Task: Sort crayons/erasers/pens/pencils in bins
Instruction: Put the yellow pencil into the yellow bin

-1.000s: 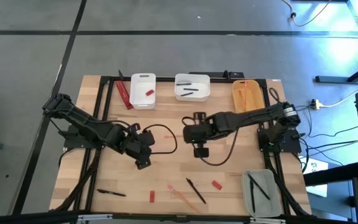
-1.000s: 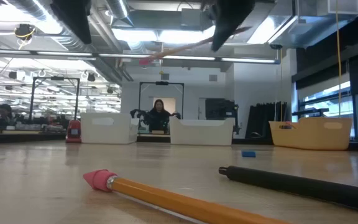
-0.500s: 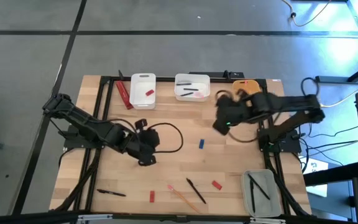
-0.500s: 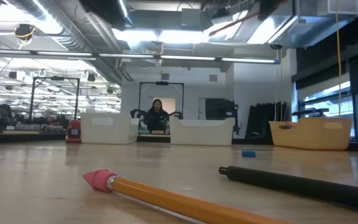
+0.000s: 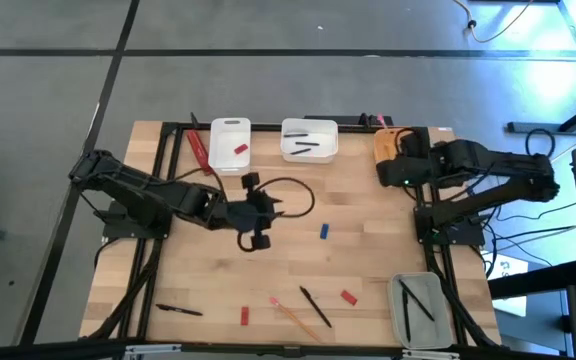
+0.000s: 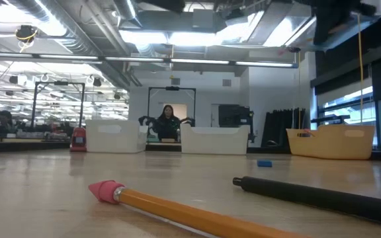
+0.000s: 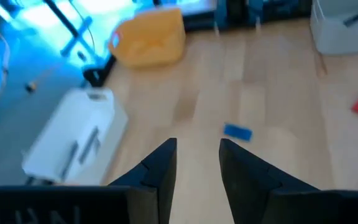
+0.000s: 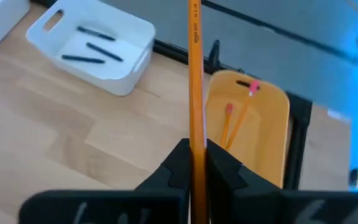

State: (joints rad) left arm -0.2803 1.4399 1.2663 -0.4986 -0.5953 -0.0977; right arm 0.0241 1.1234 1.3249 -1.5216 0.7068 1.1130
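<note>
Orange-tan and thin, the held pencil stood clamped between the right gripper's fingers, poking out past them above the yellow bin. That bin sat at the table's far right corner, and it held two more pencils with pink ends. From above, the right gripper hung just at the yellow bin's near edge.

Beside the yellow bin stood the wide white bin with black pens in it, and beyond that the narrow white bin holding a red piece. A red stick lay on the table outside the narrow bin.

Well away from the yellow bin, the left gripper hung over the table's middle with its fingers parted and nothing between them. A small blue piece lay near it.

At the near edge, far from the yellow bin, lay a pencil, a pen, another pen and two red bits. The grey bin sat at the near right corner with pens inside.

From table height the near pencil's pink end loomed large, with a pen beside it. A person sat far back in the room.
</note>
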